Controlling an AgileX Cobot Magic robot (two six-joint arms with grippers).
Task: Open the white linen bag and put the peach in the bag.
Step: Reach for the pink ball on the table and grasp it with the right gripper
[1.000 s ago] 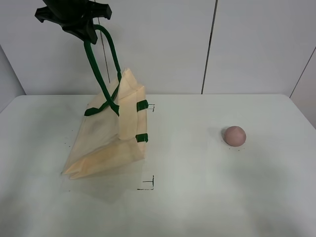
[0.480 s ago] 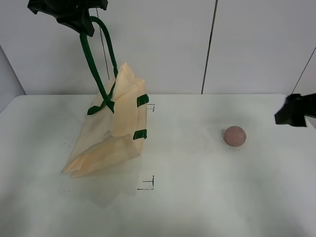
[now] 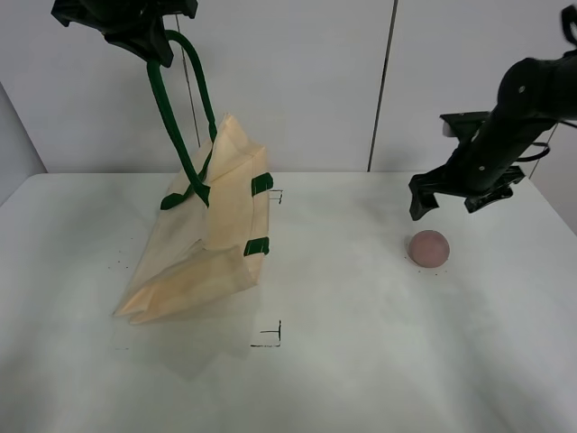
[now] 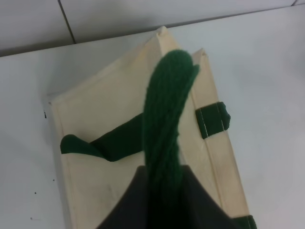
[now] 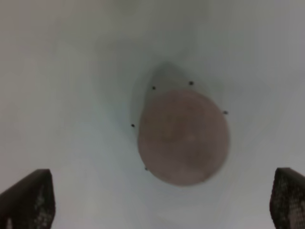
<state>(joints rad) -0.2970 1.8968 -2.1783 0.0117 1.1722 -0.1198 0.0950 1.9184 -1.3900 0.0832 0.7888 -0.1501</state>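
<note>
- Exterior high view: at eleven o'clock of the frame the left tool (image 3: 155, 50) is raised well above the surface (image 3: 361, 370), clamped tight on one green handle (image 3: 176, 126) of the white linen bag (image 3: 203, 248).
- The left wrist view confirms it: the strap runs straight in between the dark fingers (image 4: 128, 205), which press on it from both sides.
- The bag hangs tilted from that handle, its lower edge resting on the surface at the nine o'clock side (how far the mouth gapes cannot be told).
- The second handle (image 3: 185, 197) droops across the bag's face, and two green tabs (image 3: 260, 185) show on the edge facing three o'clock.
- Black corner marks (image 3: 270, 338) are drawn on the surface at five o'clock of the bag.
- The peach (image 3: 428, 247) sits alone on the surface at the three o'clock side, well apart from the bag.
- The right tool (image 3: 444, 206) hangs at twelve o'clock of the peach, not touching it, its jaws spread wide.
- In the right wrist view the peach (image 5: 183, 137) lies between the two fingertips (image 5: 28, 200), clear of both.
</note>
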